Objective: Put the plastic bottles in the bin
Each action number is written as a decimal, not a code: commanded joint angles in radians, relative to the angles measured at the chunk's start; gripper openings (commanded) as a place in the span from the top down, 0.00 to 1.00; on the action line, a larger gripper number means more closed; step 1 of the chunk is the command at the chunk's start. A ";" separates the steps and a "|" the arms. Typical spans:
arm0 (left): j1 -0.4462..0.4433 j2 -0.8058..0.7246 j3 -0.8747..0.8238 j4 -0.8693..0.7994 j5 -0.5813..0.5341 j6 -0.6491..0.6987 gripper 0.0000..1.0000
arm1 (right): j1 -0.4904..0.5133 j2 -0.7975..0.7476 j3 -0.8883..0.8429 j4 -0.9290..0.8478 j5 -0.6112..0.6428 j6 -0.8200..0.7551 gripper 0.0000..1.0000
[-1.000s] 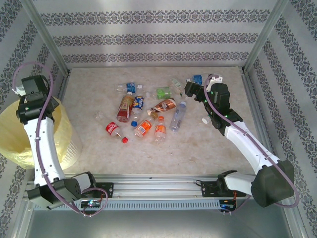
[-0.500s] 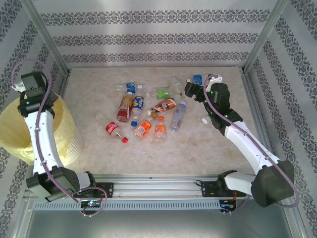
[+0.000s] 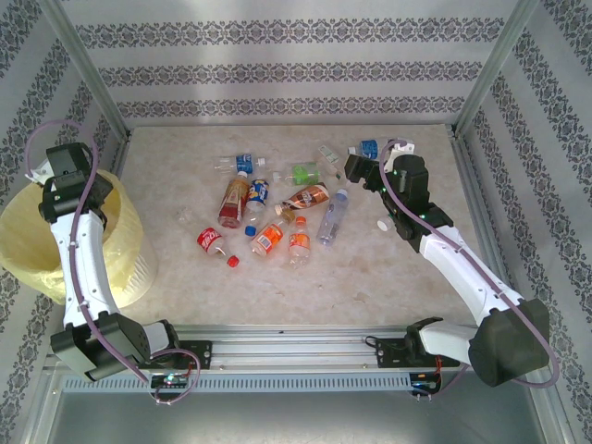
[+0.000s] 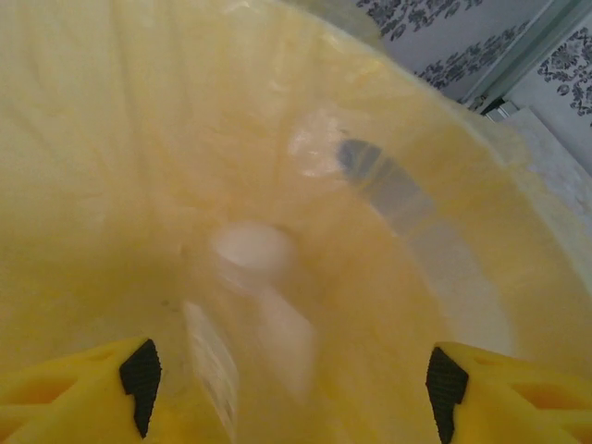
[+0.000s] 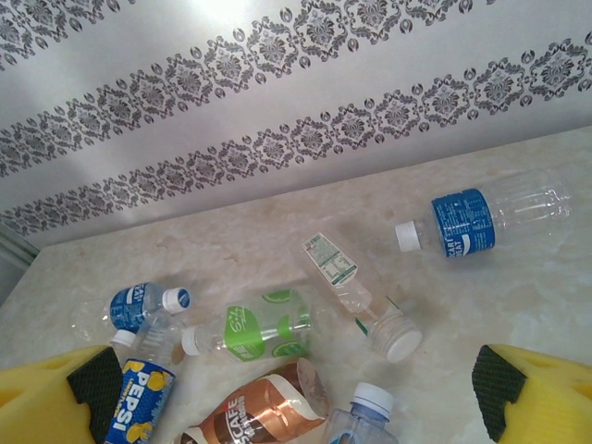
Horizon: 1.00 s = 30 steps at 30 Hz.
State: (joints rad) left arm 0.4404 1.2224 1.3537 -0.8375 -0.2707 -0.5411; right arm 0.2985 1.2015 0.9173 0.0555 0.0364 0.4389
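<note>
Several plastic bottles lie scattered mid-table, among them a red-labelled one (image 3: 213, 242), an orange one (image 3: 270, 238) and a brown-labelled one (image 3: 307, 197). The pale-yellow bin (image 3: 32, 250) stands off the table's left edge. My left gripper (image 3: 79, 205) hangs over its mouth, open (image 4: 293, 384). Below it, inside the bin (image 4: 111, 139), is a blurred clear bottle with a white cap (image 4: 254, 264), apart from both pads. My right gripper (image 3: 354, 169) hovers open (image 5: 296, 393) above the green-labelled bottle (image 5: 250, 335), the white-labelled one (image 5: 356, 291) and the brown one (image 5: 264, 416), holding nothing.
A blue-labelled bottle (image 5: 472, 222) lies near the back wall, beyond the right gripper. A loose white cap (image 3: 381, 225) sits on the table by the right arm. Metal frame posts (image 3: 92, 83) edge the table on both sides. Patterned walls close the back.
The left gripper has opened above the bin, and a bottle now shows blurred below it. The left wrist shifted slightly right. The right arm has not moved.
</note>
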 commanded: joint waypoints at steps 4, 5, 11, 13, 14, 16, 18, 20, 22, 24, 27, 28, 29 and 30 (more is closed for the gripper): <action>0.008 -0.064 0.034 -0.073 -0.034 -0.016 0.13 | 0.001 -0.035 0.008 -0.006 0.010 -0.017 0.02; 0.004 -0.074 0.041 -0.081 -0.024 -0.015 0.12 | -0.001 -0.040 0.004 -0.008 0.009 -0.019 0.02; -0.105 -0.151 0.099 -0.130 -0.009 -0.007 0.00 | -0.001 -0.070 -0.022 -0.001 -0.001 -0.035 0.02; -0.171 -0.169 0.119 -0.138 -0.025 -0.011 0.00 | -0.002 -0.075 -0.029 -0.003 0.000 -0.036 0.02; -0.204 -0.171 0.128 -0.139 -0.033 -0.011 0.00 | -0.002 -0.077 -0.031 -0.003 0.000 -0.035 0.02; -0.275 -0.164 0.156 -0.152 -0.056 -0.010 0.00 | -0.004 -0.077 -0.034 -0.006 0.000 -0.034 0.02; -0.336 -0.156 0.173 -0.147 -0.029 -0.010 0.00 | -0.004 -0.077 -0.035 -0.006 -0.001 -0.032 0.02; -0.410 -0.148 0.173 -0.122 0.030 -0.025 0.00 | -0.004 -0.079 -0.038 -0.006 0.001 -0.030 0.02; -0.514 -0.135 0.154 -0.080 0.057 -0.046 0.00 | -0.005 -0.079 -0.045 -0.007 0.008 -0.023 0.02; -0.634 -0.113 0.135 -0.044 0.041 -0.066 0.00 | -0.009 -0.074 -0.056 -0.018 0.002 -0.014 0.02; -0.802 -0.064 0.095 0.021 -0.003 -0.093 0.00 | -0.019 -0.062 -0.068 -0.078 -0.018 0.028 0.02; -0.846 -0.043 0.075 0.057 -0.004 -0.095 0.00 | -0.020 -0.059 -0.072 -0.109 -0.020 0.047 0.02; -0.886 -0.024 0.051 0.099 0.003 -0.094 0.00 | -0.024 -0.056 -0.075 -0.138 -0.014 0.070 0.02; -0.912 -0.004 0.032 0.136 0.019 -0.088 0.00 | -0.025 -0.053 -0.079 -0.164 -0.007 0.087 0.02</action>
State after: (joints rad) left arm -0.4000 1.1805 1.4345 -0.8185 -0.2588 -0.6075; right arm 0.2832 1.1416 0.8551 -0.0238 0.0349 0.4606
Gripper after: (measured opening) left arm 0.997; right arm 0.980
